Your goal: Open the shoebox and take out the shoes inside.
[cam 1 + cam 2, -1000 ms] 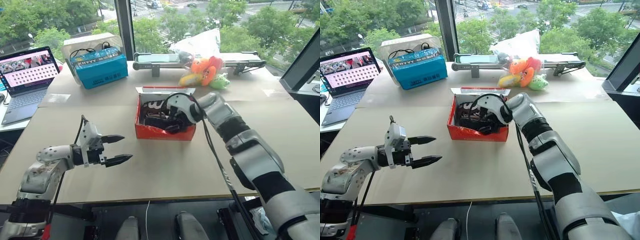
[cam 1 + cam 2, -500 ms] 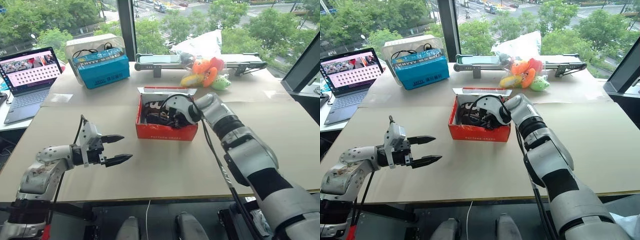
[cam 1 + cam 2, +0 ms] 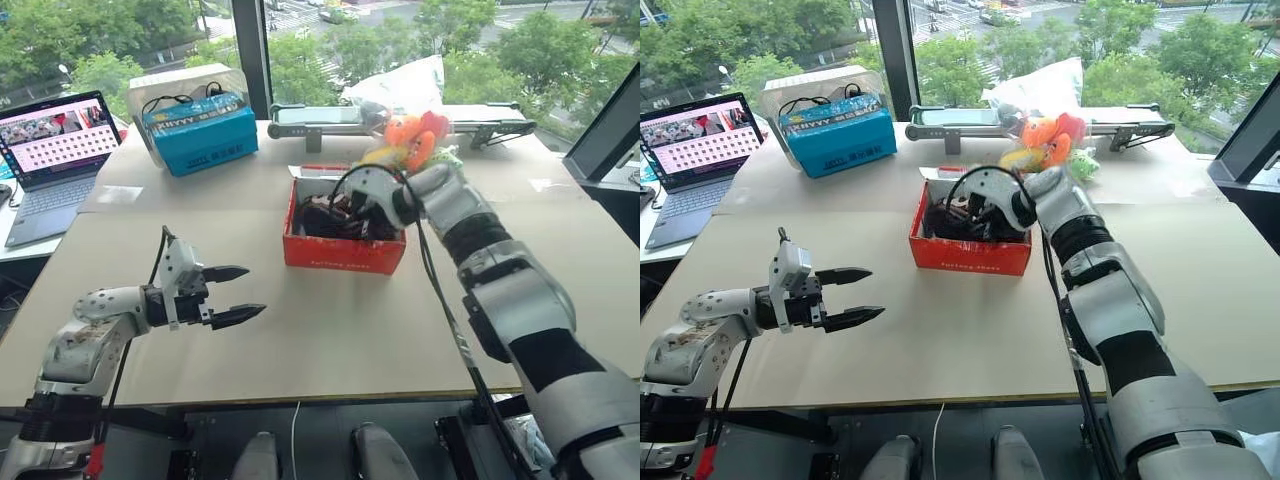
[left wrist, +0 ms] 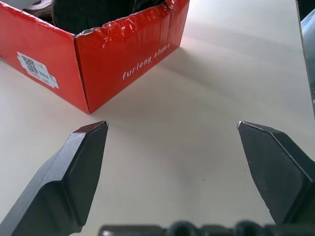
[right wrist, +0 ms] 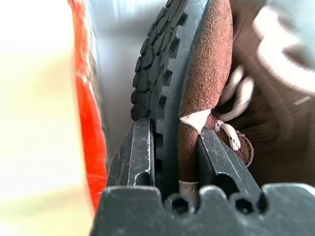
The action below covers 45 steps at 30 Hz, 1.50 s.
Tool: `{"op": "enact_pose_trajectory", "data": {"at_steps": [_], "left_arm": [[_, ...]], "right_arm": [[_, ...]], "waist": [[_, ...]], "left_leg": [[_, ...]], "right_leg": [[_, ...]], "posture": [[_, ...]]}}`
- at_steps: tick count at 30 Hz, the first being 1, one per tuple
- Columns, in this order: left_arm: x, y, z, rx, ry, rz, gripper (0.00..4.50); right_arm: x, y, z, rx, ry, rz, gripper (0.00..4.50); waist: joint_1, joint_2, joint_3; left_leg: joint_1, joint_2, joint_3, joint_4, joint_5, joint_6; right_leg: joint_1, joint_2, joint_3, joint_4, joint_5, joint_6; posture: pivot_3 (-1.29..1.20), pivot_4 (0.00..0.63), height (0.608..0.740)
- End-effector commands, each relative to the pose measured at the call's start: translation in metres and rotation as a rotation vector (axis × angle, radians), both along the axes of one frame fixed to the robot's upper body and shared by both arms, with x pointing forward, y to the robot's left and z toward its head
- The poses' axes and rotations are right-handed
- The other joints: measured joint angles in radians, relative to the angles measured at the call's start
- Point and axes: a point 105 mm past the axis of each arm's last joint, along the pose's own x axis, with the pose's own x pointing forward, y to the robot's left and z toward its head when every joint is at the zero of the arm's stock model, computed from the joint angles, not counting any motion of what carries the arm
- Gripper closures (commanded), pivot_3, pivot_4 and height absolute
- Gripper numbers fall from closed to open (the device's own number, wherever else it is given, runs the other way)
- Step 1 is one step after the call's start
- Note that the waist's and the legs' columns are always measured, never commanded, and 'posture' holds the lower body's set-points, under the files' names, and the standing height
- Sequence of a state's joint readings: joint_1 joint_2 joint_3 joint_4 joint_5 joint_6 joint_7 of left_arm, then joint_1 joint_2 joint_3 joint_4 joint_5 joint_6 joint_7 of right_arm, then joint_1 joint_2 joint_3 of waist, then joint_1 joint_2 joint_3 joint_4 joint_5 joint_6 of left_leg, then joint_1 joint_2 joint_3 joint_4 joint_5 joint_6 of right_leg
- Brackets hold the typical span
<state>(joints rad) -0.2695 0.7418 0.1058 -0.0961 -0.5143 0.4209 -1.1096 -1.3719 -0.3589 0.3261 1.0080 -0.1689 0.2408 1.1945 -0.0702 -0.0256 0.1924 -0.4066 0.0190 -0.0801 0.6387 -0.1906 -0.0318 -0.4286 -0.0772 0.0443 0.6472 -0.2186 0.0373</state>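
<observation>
the shoebox (image 3: 345, 245) sits open near the middle of the worktop (image 3: 330, 340), a little toward its far edge, with the lid (image 3: 322, 172) lying just behind it. so the opening looks done, and the step in hand is taking out the shoes.

the right hand (image 5: 173, 147) reaches into the box at its right end and is clamped on one shoe (image 5: 197, 73): one finger (image 5: 138, 152) presses the treaded black sole, the other bears on the brown suede upper close to the heel end, where a white lace trails past it. the shoe stands on edge between the fingers, sole toward the red wall of the box. in the head views this hand (image 3: 985, 208) is low between the box walls, so the shoe is not yet clear of the rim.

the other shoe (image 3: 318, 214) lies in the left part of the box, dark with white marks, beside the gripped one.

the left hand (image 3: 235, 295) hovers over the worktop toward its near left corner, fingers wide apart and holding nothing, pointing at the box's near corner and well apart from it.

the next move calls for a straight lift until sole and toe pass the rim; the box is light and may drag along if the shoe catches the wall. the shoe then needs setting down on bare worktop beside the box.
</observation>
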Motion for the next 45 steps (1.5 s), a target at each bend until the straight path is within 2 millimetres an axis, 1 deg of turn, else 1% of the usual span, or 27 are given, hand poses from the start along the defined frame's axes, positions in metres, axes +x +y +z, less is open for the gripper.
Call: {"op": "enact_pose_trajectory", "data": {"at_steps": [1,3,5,6,7,8,10,11,12,15,16,18,20,21,22,25,28,29,30,32,34,37,39,40,41,44,45], "left_arm": [[0.002,-0.002,0.009,-0.012,-0.039,-0.007,0.0],[0.003,-0.001,0.01,-0.01,-0.039,-0.007,0.0],[0.003,-0.002,0.01,-0.009,-0.039,-0.009,0.0],[0.004,-0.002,0.01,-0.009,-0.04,-0.01,0.0],[0.004,-0.002,0.01,-0.009,-0.039,-0.01,0.0],[0.004,-0.002,0.01,-0.007,-0.04,-0.011,0.0],[0.004,-0.002,0.01,-0.006,-0.04,-0.012,0.0],[0.003,-0.001,0.01,-0.006,-0.041,-0.012,0.0],[0.003,-0.001,0.01,-0.005,-0.041,-0.011,0.0],[0.003,0.001,0.01,-0.003,-0.041,-0.007,0.0],[0.003,0.001,0.01,-0.002,-0.04,-0.006,0.0],[0.003,0.0,0.01,-0.002,-0.039,-0.007,0.0],[0.003,0.0,0.01,-0.002,-0.038,-0.009,0.0],[0.003,0.0,0.01,-0.003,-0.038,-0.009,0.0],[0.004,-0.001,0.01,-0.004,-0.038,-0.012,0.0],[0.004,-0.003,0.011,-0.006,-0.039,-0.016,0.0],[0.005,-0.003,0.011,-0.006,-0.037,-0.017,0.0],[0.006,-0.002,0.011,-0.005,-0.037,-0.017,0.0],[0.006,-0.003,0.011,-0.005,-0.036,-0.017,0.0],[0.006,-0.003,0.011,-0.005,-0.037,-0.018,0.0],[0.006,-0.002,0.012,-0.004,-0.039,-0.018,0.0],[0.006,-0.002,0.013,-0.004,-0.042,-0.015,0.0],[0.006,-0.001,0.012,-0.004,-0.043,-0.011,0.0],[0.006,-0.001,0.012,-0.005,-0.043,-0.01,0.0],[0.005,-0.001,0.012,-0.006,-0.043,-0.01,0.0],[0.005,-0.001,0.012,-0.007,-0.044,-0.006,0.0],[0.005,-0.001,0.012,-0.008,-0.044,-0.005,0.0]], "right_arm": [[-0.012,0.014,0.048,0.128,-0.066,0.061,3.65],[-0.018,0.014,0.047,0.151,-0.046,0.065,3.65],[-0.023,0.013,0.041,0.153,-0.031,0.059,3.65],[-0.026,0.012,0.043,0.184,-0.021,0.051,3.65],[-0.029,0.012,0.047,0.222,-0.012,0.041,3.65],[-0.028,0.006,0.057,0.272,-0.028,0.004,3.65],[-0.026,-0.004,0.07,0.321,-0.06,-0.06,3.65],[-0.022,-0.017,0.079,0.336,-0.104,-0.119,3.65],[-0.018,-0.034,0.093,0.351,-0.169,-0.195,3.65],[-0.022,-0.07,0.124,0.415,-0.28,-0.323,3.65],[-0.023,-0.087,0.129,0.397,-0.331,-0.385,3.65],[-0.023,-0.109,0.132,0.349,-0.4,-0.471,3.65],[-0.012,-0.15,0.11,0.107,-0.525,-0.659,3.65],[-0.01,-0.162,0.102,0.005,-0.569,-0.709,3.65],[-0.003,-0.181,0.072,-0.164,-0.577,-0.774,3.65],[0.004,-0.211,0.012,-0.474,-0.584,-0.82,3.65],[0.009,-0.23,-0.034,-0.627,-0.627,-0.875,3.65],[0.01,-0.234,-0.043,-0.654,-0.641,-0.89,3.65],[0.011,-0.242,-0.048,-0.701,-0.677,-0.911,3.65],[0.01,-0.254,-0.049,-0.769,-0.737,-0.942,3.65],[0.012,-0.256,-0.051,-0.785,-0.755,-0.947,3.65],[0.016,-0.248,-0.057,-0.731,-0.739,-0.937,3.65],[0.018,-0.237,-0.066,-0.6,-0.67,-0.955,2.89],[0.019,-0.234,-0.068,-0.55,-0.646,-0.967,2.74],[0.02,-0.23,-0.071,-0.501,-0.617,-0.975,2.31],[0.022,-0.216,-0.073,-0.367,-0.539,-0.983,1.27],[0.023,-0.211,-0.072,-0.316,-0.504,-0.985,1.01]], "waist": [[-0.002,0.0,0.0],[-0.003,0.0,0.0],[0.0,0.0,0.0],[0.001,0.0,0.0],[0.002,0.0,0.0],[0.003,0.0,0.0],[0.007,0.0,0.001],[0.01,0.0,0.001],[0.014,0.0,0.001],[0.028,0.0,0.001],[0.029,0.0,0.001],[0.027,0.0,0.001],[0.025,0.0,0.0],[0.025,-0.001,0.0],[0.024,-0.001,0.0],[0.021,-0.002,0.0],[0.011,0.001,0.001],[-0.003,0.001,0.001],[-0.005,0.0,0.0],[-0.002,0.0,0.001],[0.002,-0.001,0.001],[-0.004,0.0,0.001],[-0.006,-0.001,0.001],[-0.007,-0.001,0.001],[-0.009,-0.001,0.0],[-0.019,-0.001,0.0],[-0.022,-0.001,0.0]], "left_leg": [[0.0,0.0,0.0,0.0,0.0,0.0],[0.001,0.0,0.0,0.0,0.0,0.0],[0.001,0.0,0.0,0.0,0.0,0.0],[0.001,0.0,0.0,0.0,0.0,0.0],[0.001,0.0,0.0,0.0,0.0,0.0],[0.001,0.0,0.0,0.0,0.0,0.0],[0.0,0.0,0.0,0.0,0.0,0.0],[-0.001,0.0,0.0,0.0,0.0,0.0],[-0.001,0.0,0.0,0.0,0.0,0.0],[-0.002,0.0,0.0,0.0,0.0,0.0],[-0.003,0.0,0.0,0.0,0.0,0.0],[-0.004,0.0,0.0,0.0,0.0,0.0],[-0.004,0.0,0.0,0.0,0.0,0.0],[-0.003,0.0,0.0,0.0,0.0,0.0],[-0.003,0.0,0.0,0.0,0.0,0.0],[0.002,0.0,0.001,0.0,0.0,0.0],[0.001,-0.001,0.002,0.0,0.0,0.0],[0.001,-0.001,0.003,0.0,0.0,0.0],[0.002,-0.001,0.004,0.0,0.0,0.0],[0.003,-0.001,0.004,0.001,0.0,0.0],[0.003,-0.002,0.004,0.001,0.0,0.0],[0.002,-0.002,0.004,0.001,0.0,0.0],[0.002,-0.002,0.004,0.001,0.0,0.0],[0.003,-0.001,0.004,0.001,0.0,0.0],[0.003,-0.001,0.004,0.001,0.0,0.0],[0.007,-0.001,0.004,0.001,0.0,0.0],[0.007,-0.001,0.004,0.001,0.0,0.0]], "right_leg": [[0.0,0.0,0.0,0.0,0.0,0.001],[0.0,0.0,0.0,0.001,-0.003,0.005],[0.0,0.0,0.0,0.001,-0.003,0.005],[0.001,0.0,0.0,0.001,-0.003,0.005],[0.001,0.0,0.0,0.001,-0.003,0.005],[0.001,0.0,0.0,0.0,-0.003,0.005],[0.0,0.0,0.0,0.0,-0.003,0.005],[0.0,0.0,0.0,0.001,-0.002,0.004],[-0.001,0.0,0.0,0.001,-0.002,0.004],[-0.001,-0.001,0.0,0.0,-0.001,0.002],[-0.001,-0.001,0.0,-0.001,-0.001,0.002],[-0.002,-0.001,0.0,-0.001,-0.002,0.003],[-0.003,-0.001,0.0,-0.001,-0.003,0.005],[-0.002,0.0,0.0,-0.001,-0.003,0.005],[-0.002,0.0,0.0,-0.001,-0.004,0.006],[0.003,-0.001,0.0,-0.002,-0.004,0.006],[0.001,0.0,0.003,-0.001,-0.004,0.006],[0.0,0.0,0.004,-0.001,-0.004,0.006],[0.001,0.0,0.006,0.0,-0.001,0.002],[0.003,0.0,0.006,-0.001,0.0,0.003],[0.003,-0.001,0.006,-0.002,-0.002,0.006],[0.003,-0.001,0.006,-0.002,-0.002,0.005],[0.003,0.0,0.007,-0.003,-0.002,0.006],[0.003,0.0,0.007,-0.003,-0.002,0.006],[0.004,0.0,0.007,-0.002,-0.002,0.006],[0.008,0.0,0.007,-0.003,-0.002,0.008],[0.008,0.0,0.007,-0.003,-0.002,0.008]], "posture": [[0.0,0.15,0.715],[0.0,0.15,0.715],[0.0,0.15,0.715],[0.0,0.15,0.715],[0.0,0.15,0.715],[0.0,0.15,0.715],[0.0,0.15,0.715],[0.0,0.15,0.715],[0.0,0.15,0.715],[0.0,0.15,0.715],[0.0,0.15,0.715],[0.0,0.15,0.715],[0.0,0.15,0.715],[0.0,0.15,0.715],[0.0,0.15,0.715],[0.0,0.15,0.715],[0.0,0.15,0.715],[0.0,0.15,0.715],[0.0,0.15,0.715],[0.0,0.15,0.715],[0.0,0.15,0.715],[0.0,0.15,0.715],[0.0,0.15,0.715],[0.0,0.15,0.715],[0.0,0.15,0.715],[0.0,0.15,0.715],[0.0,0.15,0.715]]}}
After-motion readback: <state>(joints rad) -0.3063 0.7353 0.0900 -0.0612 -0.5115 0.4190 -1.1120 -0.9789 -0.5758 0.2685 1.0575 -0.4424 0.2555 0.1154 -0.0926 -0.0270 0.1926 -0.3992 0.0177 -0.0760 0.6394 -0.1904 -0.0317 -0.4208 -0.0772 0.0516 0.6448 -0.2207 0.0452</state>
